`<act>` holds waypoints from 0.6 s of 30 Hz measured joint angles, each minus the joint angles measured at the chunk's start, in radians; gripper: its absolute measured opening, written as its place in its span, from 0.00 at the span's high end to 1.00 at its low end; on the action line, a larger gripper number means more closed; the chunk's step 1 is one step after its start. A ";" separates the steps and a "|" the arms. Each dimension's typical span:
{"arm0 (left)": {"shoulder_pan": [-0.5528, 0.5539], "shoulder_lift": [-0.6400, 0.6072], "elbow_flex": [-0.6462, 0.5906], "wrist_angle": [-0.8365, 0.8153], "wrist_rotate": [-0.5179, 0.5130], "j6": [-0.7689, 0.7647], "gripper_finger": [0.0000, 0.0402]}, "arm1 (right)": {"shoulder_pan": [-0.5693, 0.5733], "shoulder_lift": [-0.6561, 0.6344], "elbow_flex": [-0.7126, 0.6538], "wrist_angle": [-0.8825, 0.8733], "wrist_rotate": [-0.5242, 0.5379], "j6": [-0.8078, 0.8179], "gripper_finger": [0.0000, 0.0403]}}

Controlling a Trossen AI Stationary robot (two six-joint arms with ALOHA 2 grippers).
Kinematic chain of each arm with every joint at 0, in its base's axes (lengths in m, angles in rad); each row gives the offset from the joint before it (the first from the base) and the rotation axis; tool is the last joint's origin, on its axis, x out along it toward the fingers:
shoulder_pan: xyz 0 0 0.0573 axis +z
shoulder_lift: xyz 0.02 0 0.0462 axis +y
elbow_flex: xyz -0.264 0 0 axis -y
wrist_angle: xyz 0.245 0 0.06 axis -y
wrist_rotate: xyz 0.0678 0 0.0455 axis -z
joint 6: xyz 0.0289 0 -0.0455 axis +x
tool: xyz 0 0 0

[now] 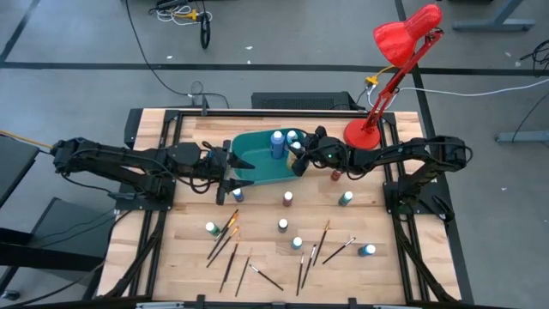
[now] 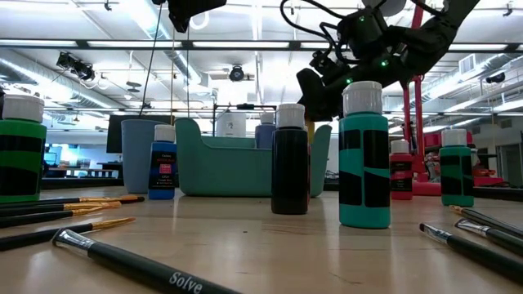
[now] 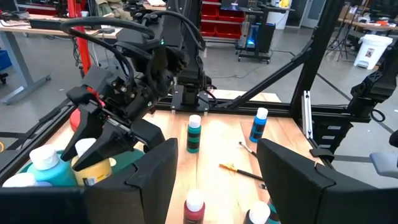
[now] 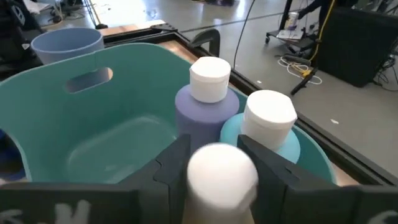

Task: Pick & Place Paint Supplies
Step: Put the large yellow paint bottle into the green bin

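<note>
Between the right gripper (image 4: 214, 163)'s parted jaws, a white-capped bottle (image 4: 222, 177) shows, visible overhead.

I see a pale wooden table (image 1: 189, 257) with a dark frame along its edges. Resting directly on it: a teal bin (image 1: 257, 167) toward the back centre, a red lamp base (image 1: 360, 135) at the back right, and small paint bottles (image 1: 287, 199) standing apart across the middle and front. Thin dark-handled brushes (image 1: 230, 266) lie scattered over the front half, some crossing each other. A pale blue cup (image 2: 139, 155) stands beside the bin.
</note>
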 joint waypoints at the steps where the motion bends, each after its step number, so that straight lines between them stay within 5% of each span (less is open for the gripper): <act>1: 0.000 0.000 0.000 0.000 0.000 0.000 0.42 | 0.000 0.000 0.000 -0.001 -0.001 -0.001 0.66; 18: 0.000 0.000 0.000 -0.001 0.000 0.000 0.42 | 0.002 0.000 0.000 0.030 -0.006 -0.030 0.58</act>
